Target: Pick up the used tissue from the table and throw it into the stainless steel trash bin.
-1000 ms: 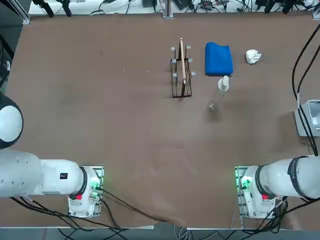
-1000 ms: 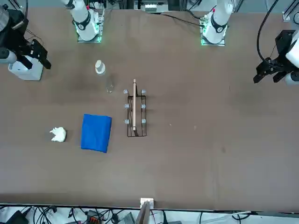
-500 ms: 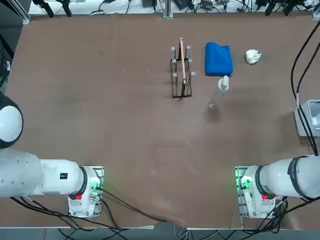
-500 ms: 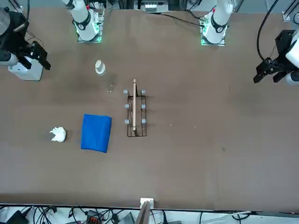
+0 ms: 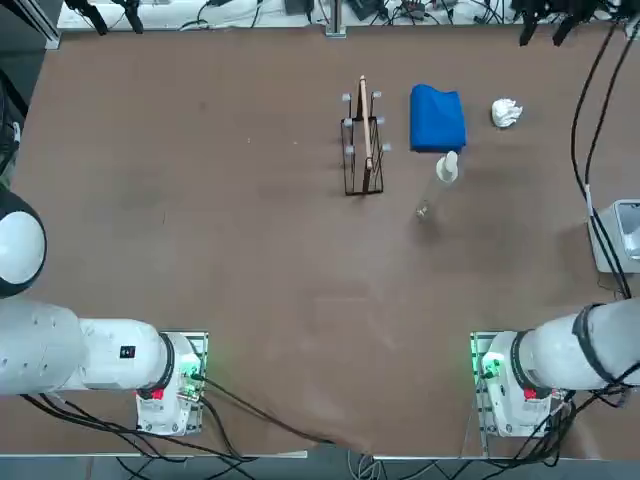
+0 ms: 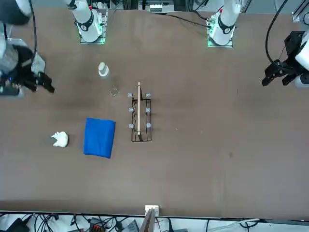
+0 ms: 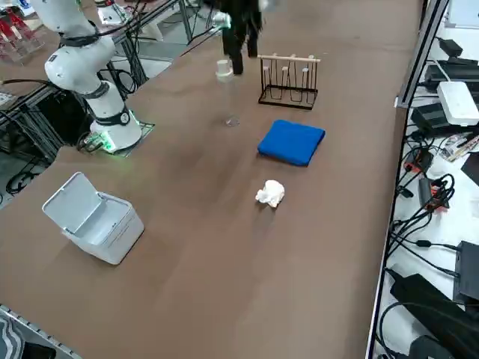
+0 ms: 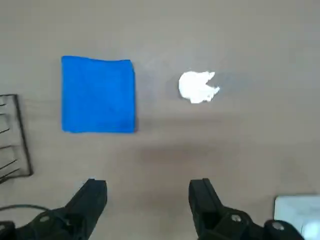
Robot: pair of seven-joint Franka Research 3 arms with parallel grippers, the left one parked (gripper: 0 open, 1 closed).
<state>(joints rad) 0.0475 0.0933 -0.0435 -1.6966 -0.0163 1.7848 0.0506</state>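
Note:
The used tissue (image 5: 507,113) (image 6: 60,139) (image 7: 270,194) (image 8: 198,87) is a small crumpled white wad lying on the brown table (image 5: 250,250), just right of the folded blue cloth (image 5: 437,118). The stainless steel trash bin (image 7: 93,218) (image 5: 622,232) stands near the table's right edge with its lid up. Only a corner of the bin (image 8: 298,212) shows in the wrist view. My right gripper (image 8: 147,195) (image 6: 41,84) hangs high above the table between bin and tissue. It is open, with nothing between its fingers.
A black wire rack (image 5: 362,145) holding a thin board stands left of the blue cloth. A clear white-capped bottle (image 5: 447,167) sits just nearer my base. Cables run along the table's far edge.
My right gripper has swung away from above the bin toward the tissue's side of the table and stays open. Tissue, cloth, bottle and rack have not moved.

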